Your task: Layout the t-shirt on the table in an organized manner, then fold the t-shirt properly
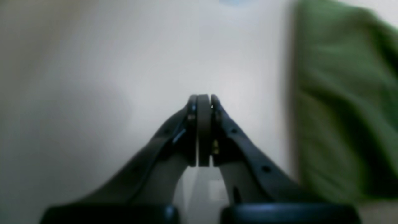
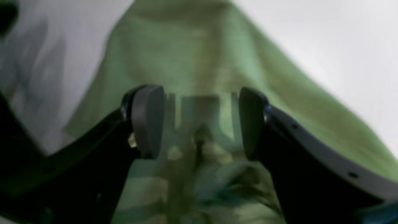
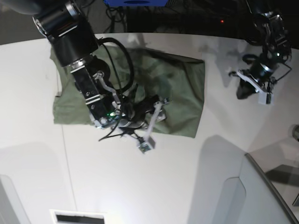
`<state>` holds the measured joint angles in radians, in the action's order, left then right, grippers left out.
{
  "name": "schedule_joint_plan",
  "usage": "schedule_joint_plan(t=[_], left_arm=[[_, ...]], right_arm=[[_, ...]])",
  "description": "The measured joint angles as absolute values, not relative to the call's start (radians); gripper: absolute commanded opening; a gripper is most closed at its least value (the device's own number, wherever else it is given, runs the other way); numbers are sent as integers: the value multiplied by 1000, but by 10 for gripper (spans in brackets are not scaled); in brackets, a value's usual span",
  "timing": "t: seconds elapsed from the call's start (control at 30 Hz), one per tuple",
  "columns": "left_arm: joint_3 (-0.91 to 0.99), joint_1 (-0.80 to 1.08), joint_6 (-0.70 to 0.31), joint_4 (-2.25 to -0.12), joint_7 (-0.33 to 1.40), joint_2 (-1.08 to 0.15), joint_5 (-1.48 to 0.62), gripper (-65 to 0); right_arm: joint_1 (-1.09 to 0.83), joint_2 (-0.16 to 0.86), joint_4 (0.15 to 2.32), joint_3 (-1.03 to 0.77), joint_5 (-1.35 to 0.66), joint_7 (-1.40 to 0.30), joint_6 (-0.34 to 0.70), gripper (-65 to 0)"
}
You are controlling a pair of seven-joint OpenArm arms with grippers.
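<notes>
Cloth is the landmark here: the olive-green, soft, wrinkly cotton t-shirt (image 3: pixel 177 88) lies spread over the far part of the large white smooth table (image 3: pixel 187 177), partly doubled on itself, its edges fairly straight at its right side.

Over the shirt's near edge, toward the left of the base view, hangs the right gripper (image 2: pixel 200 124). Its jaws stand apart, with green fabric lying loose beneath the gap and nothing pinched between the grey pads (image 2: pixel 149 121); it looks released, probably so the cloth can settle flat where it was laid.

Well to the right of the shirt, over bare tabletop, moves the left gripper (image 1: pixel 203 105), clenched on nothing, pads pressed together. The shirt's edge shows only at the side of its wrist view. Moving clear like this, it likely keeps out of the way while the other arm works.
</notes>
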<state>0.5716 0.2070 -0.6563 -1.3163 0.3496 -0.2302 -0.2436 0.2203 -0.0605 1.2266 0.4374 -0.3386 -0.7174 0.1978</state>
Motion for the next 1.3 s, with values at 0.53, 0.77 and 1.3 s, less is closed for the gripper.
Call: schedule_joint_plan(t=[0.53,0.77,1.3], left_arm=[[660,263,-659,-1327,344,-259,-240,-650],[700,263,-659,-1340,347,-253,-241,-650],[699,263,-660,-1333,348,-252,-240,-650]], right_arm=[[227,-22,1173,261,-334,-728,192,-300],[256,-25,1097,259,-334,-721,194,-300],[254,-35,1024,262,-334,-677,194,-302]])
